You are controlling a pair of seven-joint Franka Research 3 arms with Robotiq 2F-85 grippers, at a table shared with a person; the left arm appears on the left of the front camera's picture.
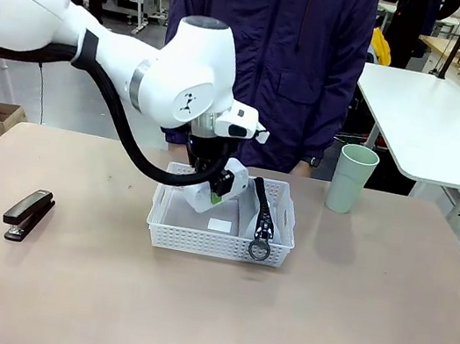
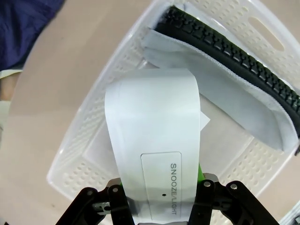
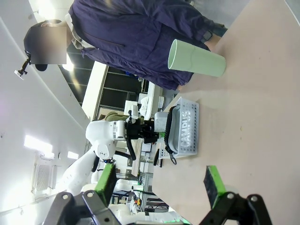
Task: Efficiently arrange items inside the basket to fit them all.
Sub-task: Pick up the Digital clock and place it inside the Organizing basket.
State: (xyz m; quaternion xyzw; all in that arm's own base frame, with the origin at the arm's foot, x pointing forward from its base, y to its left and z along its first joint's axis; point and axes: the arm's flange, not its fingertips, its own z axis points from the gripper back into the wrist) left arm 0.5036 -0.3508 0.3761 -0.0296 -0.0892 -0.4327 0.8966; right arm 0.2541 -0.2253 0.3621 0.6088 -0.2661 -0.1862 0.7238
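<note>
One white box (image 2: 154, 140), printed SNOOZE/LIGHT, hangs tilted over the free left part of the basket (image 1: 217, 245), with my left gripper (image 2: 159, 208) clamped across its narrow sides. I judge it stiff, light and smooth-faced, so gripping the flat side walls suits it. The grey pouch (image 1: 262, 218) lies soft along the right wall. The black stapler (image 1: 29, 214) and pale green cup (image 1: 353, 178) wait outside on the table (image 1: 361, 338). My right gripper (image 3: 160, 183) stands apart, empty.
</note>
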